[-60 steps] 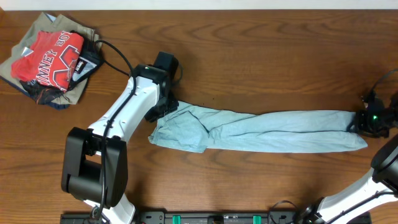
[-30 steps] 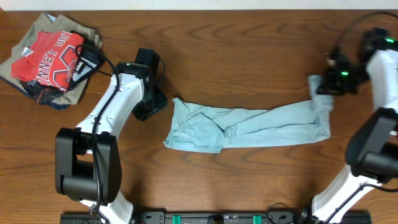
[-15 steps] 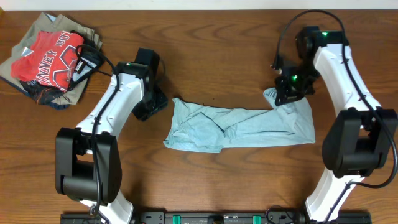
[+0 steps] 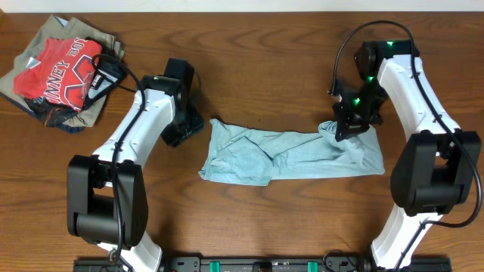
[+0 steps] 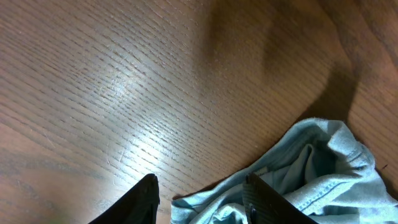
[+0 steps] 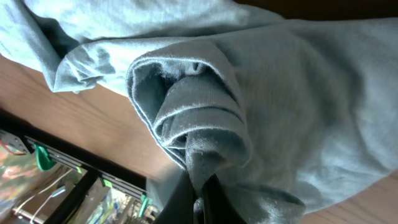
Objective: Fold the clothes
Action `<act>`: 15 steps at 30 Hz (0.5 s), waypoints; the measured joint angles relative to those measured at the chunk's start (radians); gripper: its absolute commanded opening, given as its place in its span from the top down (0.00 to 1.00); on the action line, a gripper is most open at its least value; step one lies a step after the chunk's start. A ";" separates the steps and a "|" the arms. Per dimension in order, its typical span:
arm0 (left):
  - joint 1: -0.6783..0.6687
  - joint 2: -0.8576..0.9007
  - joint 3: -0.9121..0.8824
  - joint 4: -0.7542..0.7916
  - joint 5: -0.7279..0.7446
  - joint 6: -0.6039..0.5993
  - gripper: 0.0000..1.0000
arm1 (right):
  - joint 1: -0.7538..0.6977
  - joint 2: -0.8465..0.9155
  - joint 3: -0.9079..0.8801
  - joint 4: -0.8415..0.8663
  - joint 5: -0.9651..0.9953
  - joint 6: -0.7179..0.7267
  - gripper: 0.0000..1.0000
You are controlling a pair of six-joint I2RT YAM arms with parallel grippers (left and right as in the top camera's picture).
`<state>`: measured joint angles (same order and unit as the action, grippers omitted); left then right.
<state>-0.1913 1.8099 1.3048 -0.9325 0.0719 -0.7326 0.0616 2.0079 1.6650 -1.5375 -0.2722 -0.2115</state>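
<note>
The clothes (image 4: 291, 155), a wrinkled pale blue-grey garment, lie stretched across the middle of the wooden table (image 4: 265, 60). Their right end is lifted and turned back to the left. My right gripper (image 4: 342, 128) is shut on that bunched end. In the right wrist view its gripper (image 6: 199, 199) pinches a rolled wad of the clothes (image 6: 298, 93). My left gripper (image 4: 185, 130) stands open just left of the garment's left edge. In the left wrist view its gripper (image 5: 202, 199) has its fingers apart, with the edge of the clothes (image 5: 323, 162) low between and beyond them.
A heap of other garments topped by a red T-shirt (image 4: 64, 72) sits at the back left corner. The left arm's own black cable (image 4: 136, 64) loops past the heap. The base rail (image 4: 265, 264) lines the front edge.
My right gripper has carried the garment's right end from the far right leftward over the cloth, then dipped slightly. The left gripper was already open and backed off slightly left, and has stayed still since.
</note>
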 measured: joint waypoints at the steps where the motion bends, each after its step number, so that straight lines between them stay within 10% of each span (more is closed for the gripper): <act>1: 0.000 0.000 0.000 0.000 0.000 0.000 0.54 | 0.003 0.000 -0.006 0.001 -0.005 0.001 0.89; 9: 0.000 0.000 0.000 0.001 0.000 0.000 0.54 | 0.050 0.000 -0.020 0.025 -0.069 0.014 0.53; 15: 0.000 0.000 0.000 0.001 0.000 0.000 0.54 | 0.055 0.000 -0.021 0.073 -0.078 0.015 0.50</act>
<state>-0.1913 1.8099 1.3048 -0.9318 0.0719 -0.7326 0.1165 2.0079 1.6444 -1.4643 -0.3504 -0.1963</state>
